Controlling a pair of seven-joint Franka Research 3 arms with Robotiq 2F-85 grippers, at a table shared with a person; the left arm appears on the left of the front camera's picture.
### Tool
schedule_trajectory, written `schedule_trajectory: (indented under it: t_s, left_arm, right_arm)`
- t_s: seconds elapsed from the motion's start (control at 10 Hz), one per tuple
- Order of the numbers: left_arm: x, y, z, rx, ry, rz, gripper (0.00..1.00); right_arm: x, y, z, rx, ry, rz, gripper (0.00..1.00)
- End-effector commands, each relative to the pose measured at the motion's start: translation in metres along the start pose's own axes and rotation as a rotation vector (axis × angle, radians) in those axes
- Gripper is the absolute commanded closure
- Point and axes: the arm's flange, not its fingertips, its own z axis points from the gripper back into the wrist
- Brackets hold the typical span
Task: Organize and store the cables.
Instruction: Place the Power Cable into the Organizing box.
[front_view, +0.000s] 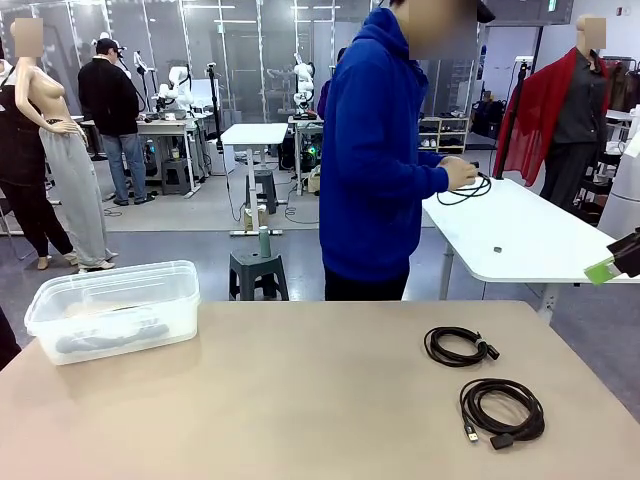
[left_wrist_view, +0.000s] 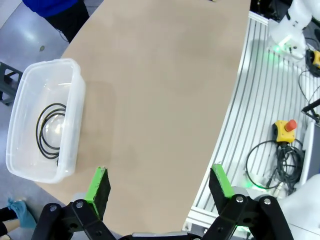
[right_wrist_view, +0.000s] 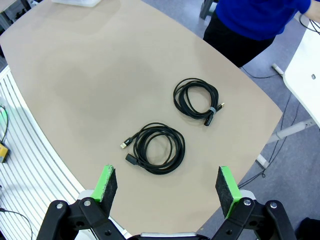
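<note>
As they lie on table (front_view: 300, 400), both cables (right_wrist_view: 158, 148): thin black coiled loops.

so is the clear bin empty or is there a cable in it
Not empty: one coiled black cable lies inside the clear bin.

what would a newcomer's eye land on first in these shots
Two coiled black cables lie on the right side of the tan table: the nearer coil and the farther coil. At its left stands a clear plastic bin with a third cable inside. Beyond, a person in a blue hoodie handles another cable over a white table.
</note>
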Motion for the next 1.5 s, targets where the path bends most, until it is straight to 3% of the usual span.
schedule_trajectory:
  t_s: [0.0,1.4]
  left_arm:
    - [0.0002,0.0002,-0.001,-0.001,0.01,-0.008,0.0]
    - [0.0002,0.0002,-0.001,-0.001,0.01,-0.008,0.0]
  right_arm:
    - [-0.0014,-0.0006,0.0002,0.003,-0.003,0.005,0.0]
    - [-0.0014,-0.0006,0.0002,0.003,-0.003,0.005,0.0]
